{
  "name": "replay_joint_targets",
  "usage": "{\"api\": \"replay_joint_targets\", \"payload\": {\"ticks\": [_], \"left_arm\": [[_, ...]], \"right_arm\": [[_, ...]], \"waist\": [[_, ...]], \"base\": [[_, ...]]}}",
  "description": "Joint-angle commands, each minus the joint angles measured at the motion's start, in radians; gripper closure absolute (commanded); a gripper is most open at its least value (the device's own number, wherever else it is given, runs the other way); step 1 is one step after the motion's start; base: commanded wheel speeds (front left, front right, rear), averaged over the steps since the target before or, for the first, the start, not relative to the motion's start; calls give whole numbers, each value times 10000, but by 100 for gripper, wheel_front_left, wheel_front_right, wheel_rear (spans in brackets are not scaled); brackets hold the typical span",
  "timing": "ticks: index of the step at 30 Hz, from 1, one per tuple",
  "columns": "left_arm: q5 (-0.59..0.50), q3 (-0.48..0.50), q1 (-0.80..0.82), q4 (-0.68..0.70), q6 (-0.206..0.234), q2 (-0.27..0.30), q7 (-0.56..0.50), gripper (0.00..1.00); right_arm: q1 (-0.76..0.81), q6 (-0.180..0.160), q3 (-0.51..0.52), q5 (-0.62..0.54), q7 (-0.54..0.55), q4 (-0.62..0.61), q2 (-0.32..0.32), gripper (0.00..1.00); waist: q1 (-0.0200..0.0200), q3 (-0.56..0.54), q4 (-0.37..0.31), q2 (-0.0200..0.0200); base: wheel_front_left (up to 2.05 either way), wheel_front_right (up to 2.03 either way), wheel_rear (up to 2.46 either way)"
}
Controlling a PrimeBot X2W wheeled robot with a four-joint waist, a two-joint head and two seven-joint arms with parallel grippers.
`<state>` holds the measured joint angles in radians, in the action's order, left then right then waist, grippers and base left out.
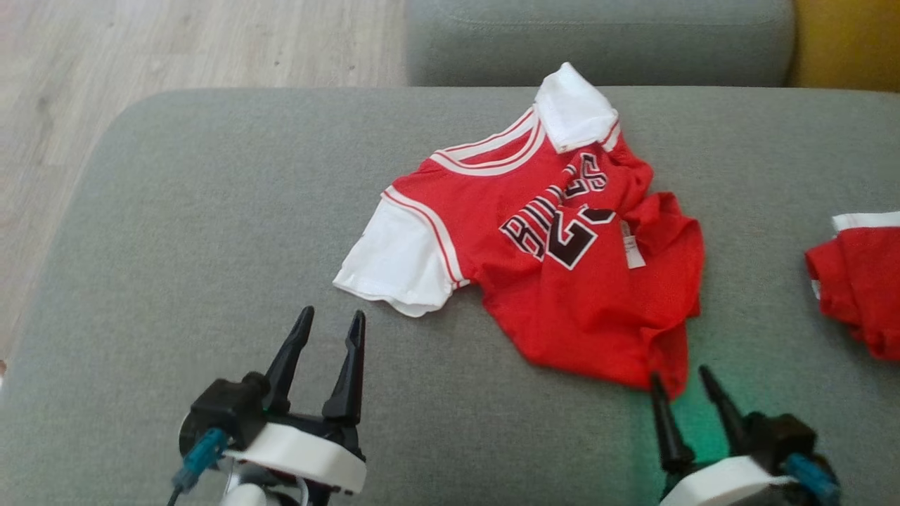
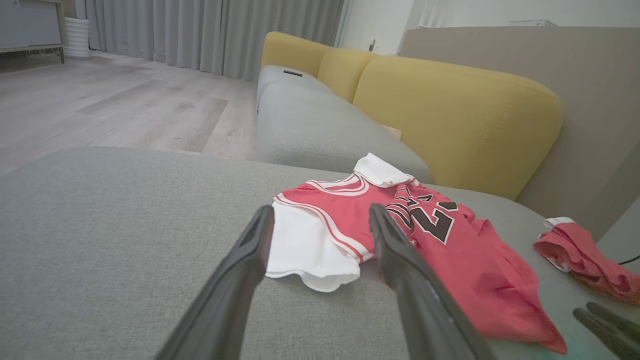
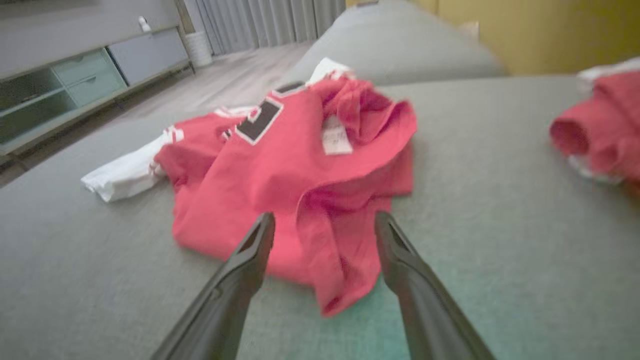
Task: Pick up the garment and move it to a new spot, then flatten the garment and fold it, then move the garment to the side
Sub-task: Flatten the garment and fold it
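Note:
The garment is a red jersey with white sleeves and black lettering, lying rumpled on the grey cushion. Its lower hem is bunched and one white sleeve lies flat toward my left. My left gripper is open just short of that sleeve, and the sleeve sits between its fingers in the left wrist view. My right gripper is open at the jersey's lower red corner, with nothing pinched between its fingers.
A second red and white cloth lies crumpled at the cushion's right edge. A further grey cushion and a yellow backrest stand behind. Wooden floor lies off the left edge.

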<state>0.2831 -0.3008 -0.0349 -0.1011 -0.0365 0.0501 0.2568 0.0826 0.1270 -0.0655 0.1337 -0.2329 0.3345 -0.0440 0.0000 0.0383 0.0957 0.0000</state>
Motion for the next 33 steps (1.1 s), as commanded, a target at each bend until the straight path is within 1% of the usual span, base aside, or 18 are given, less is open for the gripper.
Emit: {"api": "replay_joint_targets", "payload": {"ticks": [1, 5, 12, 13, 14, 15, 20, 23, 24, 28, 33], "left_arm": [[-25, 251, 560, 256, -21, 1, 49, 0], [-30, 225, 636, 194, -36, 1, 49, 0], [-26, 223, 781, 152, -37, 1, 49, 0], [-24, 220, 798, 147, -34, 1, 49, 0], [-18, 217, 812, 143, -29, 1, 49, 0], [-14, 216, 825, 139, -23, 1, 49, 0], [-11, 270, 824, 113, 4, 1, 49, 0], [-40, 351, 773, 105, -6, 1, 49, 0], [-40, 351, 773, 105, -6, 1, 49, 0], [-46, 382, 682, 112, 4, 1, 49, 0], [-38, 391, 593, 132, 23, 1, 49, 0]], "right_arm": [[-435, 37, -411, 229, 110, 11, -63, 0], [-959, 37, -626, 584, 377, 845, -63, 0], [-1987, 37, -749, 1203, 540, 2154, -63, 0], [-2107, 37, -781, 1321, 547, 2323, -63, 16], [-2220, 37, -818, 1386, 530, 2480, -63, 82], [-2320, 37, -875, 1436, 524, 2632, -63, 100], [-2698, 37, -1442, 2107, 430, 3025, -63, 100], [-2829, 37, -2097, 2541, 111, 2676, -62, 100], [-2829, 37, -2097, 2541, 111, 2676, -62, 100], [-2781, 37, -2573, 2714, -127, 1816, -62, 100], [-2521, 37, -2676, 2608, -232, 312, -71, 100]], "waist": [[0, 85, 136, 0], [0, 211, 346, 0], [0, 373, 579, 0], [0, 385, 599, 0], [0, 393, 613, 0], [0, 398, 620, 0], [0, 336, 545, 0], [0, 165, 377, 0], [0, 165, 377, 0], [0, -70, 193, 0], [0, -245, 61, 0]], "base": [[0, 0, 0], [0, 0, 0], [0, 0, 0], [0, 0, 0], [0, 0, 0], [0, 0, 0], [0, 0, 0], [0, 0, 0], [0, 0, 0], [0, 0, 0], [0, 0, 0]]}}
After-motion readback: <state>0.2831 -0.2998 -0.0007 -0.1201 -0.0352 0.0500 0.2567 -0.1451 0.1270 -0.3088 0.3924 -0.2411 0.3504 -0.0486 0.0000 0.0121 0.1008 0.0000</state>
